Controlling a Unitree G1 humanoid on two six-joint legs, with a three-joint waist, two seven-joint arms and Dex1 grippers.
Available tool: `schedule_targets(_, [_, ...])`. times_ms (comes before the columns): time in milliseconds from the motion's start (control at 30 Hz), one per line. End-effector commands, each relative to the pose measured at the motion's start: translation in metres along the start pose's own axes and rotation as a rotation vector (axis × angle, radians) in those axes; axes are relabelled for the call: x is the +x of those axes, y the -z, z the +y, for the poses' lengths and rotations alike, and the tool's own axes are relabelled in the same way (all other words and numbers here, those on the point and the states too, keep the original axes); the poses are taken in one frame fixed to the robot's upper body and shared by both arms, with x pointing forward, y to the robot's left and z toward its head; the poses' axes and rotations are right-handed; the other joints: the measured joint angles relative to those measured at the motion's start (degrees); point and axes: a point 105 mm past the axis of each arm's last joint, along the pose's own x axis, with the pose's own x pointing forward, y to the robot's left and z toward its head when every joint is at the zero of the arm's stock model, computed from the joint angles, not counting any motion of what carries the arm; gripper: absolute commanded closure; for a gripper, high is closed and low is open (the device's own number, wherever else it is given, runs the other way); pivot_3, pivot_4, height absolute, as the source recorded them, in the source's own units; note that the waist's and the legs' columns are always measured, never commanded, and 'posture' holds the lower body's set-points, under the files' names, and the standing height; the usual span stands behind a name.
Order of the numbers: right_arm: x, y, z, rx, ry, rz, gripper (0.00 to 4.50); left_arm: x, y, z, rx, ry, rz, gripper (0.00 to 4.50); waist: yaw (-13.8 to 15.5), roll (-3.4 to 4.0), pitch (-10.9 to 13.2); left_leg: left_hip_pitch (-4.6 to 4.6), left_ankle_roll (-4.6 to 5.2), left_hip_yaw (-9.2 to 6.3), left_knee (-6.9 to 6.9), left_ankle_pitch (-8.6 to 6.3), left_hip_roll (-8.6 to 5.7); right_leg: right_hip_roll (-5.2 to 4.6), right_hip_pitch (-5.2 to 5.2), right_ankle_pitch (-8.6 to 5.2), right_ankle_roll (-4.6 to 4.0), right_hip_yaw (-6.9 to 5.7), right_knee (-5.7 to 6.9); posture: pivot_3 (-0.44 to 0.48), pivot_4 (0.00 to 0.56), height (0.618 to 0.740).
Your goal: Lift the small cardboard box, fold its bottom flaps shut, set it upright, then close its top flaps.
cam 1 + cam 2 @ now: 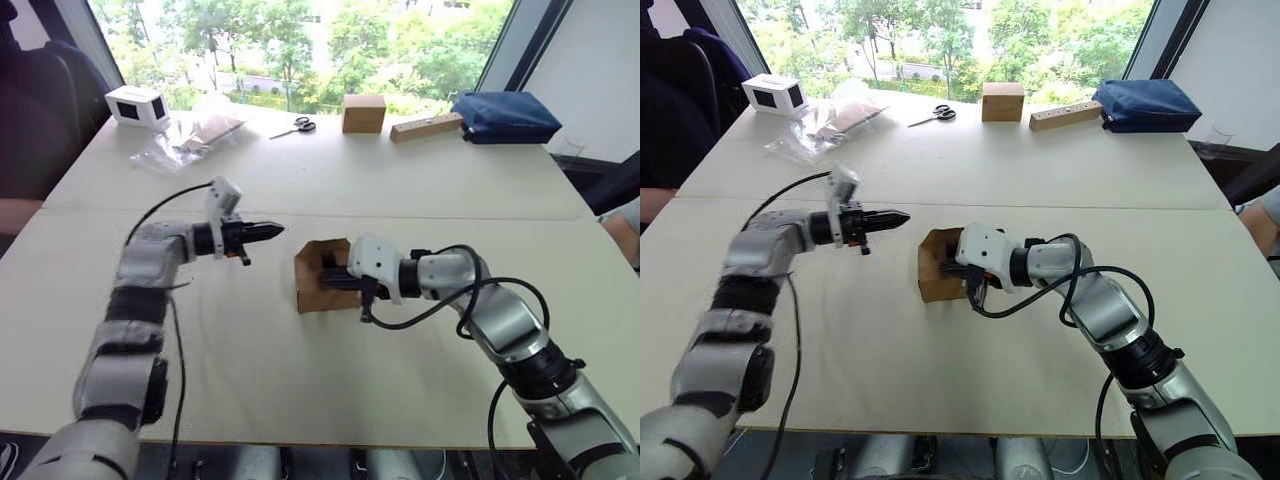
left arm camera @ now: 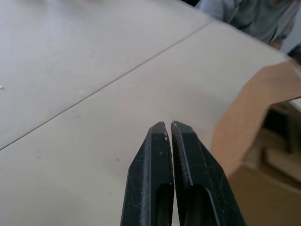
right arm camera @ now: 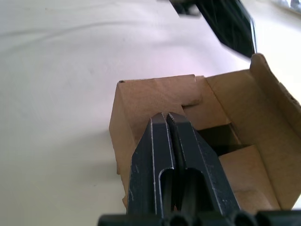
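The small cardboard box point(image 1: 316, 282) stands in the middle of the pale table point(image 1: 300, 380), its open end facing up. In the right wrist view two of its flaps point(image 3: 240, 169) are folded inward and one flap point(image 3: 270, 87) stands out at the side. I cannot tell whether these are the bottom flaps or the top flaps. My right gripper point(image 3: 167, 114) is shut, its tips pressing on a folded flap at that open end. My left gripper point(image 1: 274, 231) is shut and empty, hovering just left of the box, apart from it.
Along the far edge stand a cube-shaped cardboard box point(image 1: 363, 113), scissors point(image 1: 297, 126), a wooden block point(image 1: 427, 127), a blue bag point(image 1: 505, 116), plastic bags point(image 1: 195, 130) and a white box point(image 1: 137, 106). A person point(image 2: 254, 16) sits at the right side.
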Motion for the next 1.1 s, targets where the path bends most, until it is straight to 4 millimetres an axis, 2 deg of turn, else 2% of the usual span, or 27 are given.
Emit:
schedule_targets(33, [-0.001, -0.012, -0.006, -0.038, 0.013, -0.042, 4.50, -0.008, -0.010, -0.046, 0.012, 0.095, -0.001, 4.36, 0.2, 0.00, 0.0, 0.00, -0.02, 0.00, 0.00, 0.01, -0.02, -0.04, 0.01, 0.00, 0.00, 0.00, 0.00, 0.000, 0.150, 0.740])
schedule_targets(167, [0.000, -0.012, -0.007, -0.031, 0.015, -0.053, 4.50, -0.010, 0.000, -0.074, -0.001, 0.114, 0.043, 4.36, 0.3, 0.00, 0.0, 0.05, 0.11, -0.02, 0.00, -0.06, -0.07, -0.11, 0.05, 0.00, -0.01, -0.02, -0.04, 0.000, 0.150, 0.740])
schedule_targets(300, [0.000, -0.011, -0.007, -0.027, 0.016, -0.055, 4.50, -0.006, 0.016, -0.084, 0.013, 0.090, 0.101, 4.36, 0.2, 0.01, 0.0, 0.09, 0.19, 0.00, 0.00, -0.11, -0.08, -0.11, 0.06, -0.01, -0.01, 0.00, -0.04, 0.000, 0.150, 0.740])
schedule_targets(533, [0.001, -0.013, -0.006, -0.025, 0.022, -0.063, 4.50, 0.009, 0.021, -0.078, 0.005, 0.061, 0.081, 4.36, 0.2, 0.00, 0.0, 0.10, 0.18, 0.00, -0.01, -0.10, -0.10, -0.08, 0.07, -0.01, -0.02, -0.01, -0.04, 0.000, 0.150, 0.740])
schedule_targets(800, [-0.002, -0.016, -0.005, -0.024, 0.028, -0.071, 4.50, 0.015, 0.030, -0.076, 0.020, 0.080, 0.113, 4.36, 0.2, 0.00, 0.0, 0.10, 0.17, 0.01, -0.02, -0.09, -0.12, -0.07, 0.07, -0.01, -0.02, -0.01, -0.05, 0.000, 0.150, 0.740])
schedule_targets(933, [-0.021, -0.040, -0.006, -0.023, 0.016, -0.159, 4.50, 0.018, 0.040, -0.073, 0.014, 0.080, 0.132, 4.36, 0.3, 0.01, 0.0, 0.10, 0.18, 0.01, -0.02, -0.10, -0.12, -0.08, 0.07, -0.01, -0.02, -0.01, -0.05, 0.000, 0.150, 0.740])
schedule_targets(967, [-0.026, -0.048, -0.009, -0.008, 0.016, -0.190, 4.50, 0.018, 0.040, -0.073, 0.015, 0.082, 0.130, 4.36, 0.3, 0.00, 0.0, 0.10, 0.19, 0.01, -0.02, -0.10, -0.11, -0.08, 0.07, -0.01, -0.02, -0.01, -0.05, 0.000, 0.150, 0.740])
schedule_targets(1033, [-0.033, -0.063, -0.027, 0.029, 0.086, -0.259, 4.50, 0.019, 0.040, -0.074, 0.018, 0.084, 0.125, 4.36, 0.2, 0.01, 0.0, 0.12, 0.19, 0.00, -0.02, -0.11, -0.10, -0.09, 0.09, -0.01, -0.02, -0.01, -0.06, 0.000, 0.150, 0.740])
schedule_targets(1100, [-0.034, -0.062, -0.048, 0.009, 0.187, -0.235, 4.50, 0.019, 0.040, -0.075, 0.019, 0.086, 0.121, 4.36, 0.2, 0.01, 0.0, 0.13, 0.19, 0.01, -0.02, -0.11, -0.09, -0.09, 0.09, -0.01, -0.02, -0.01, -0.04, 0.000, 0.150, 0.740])
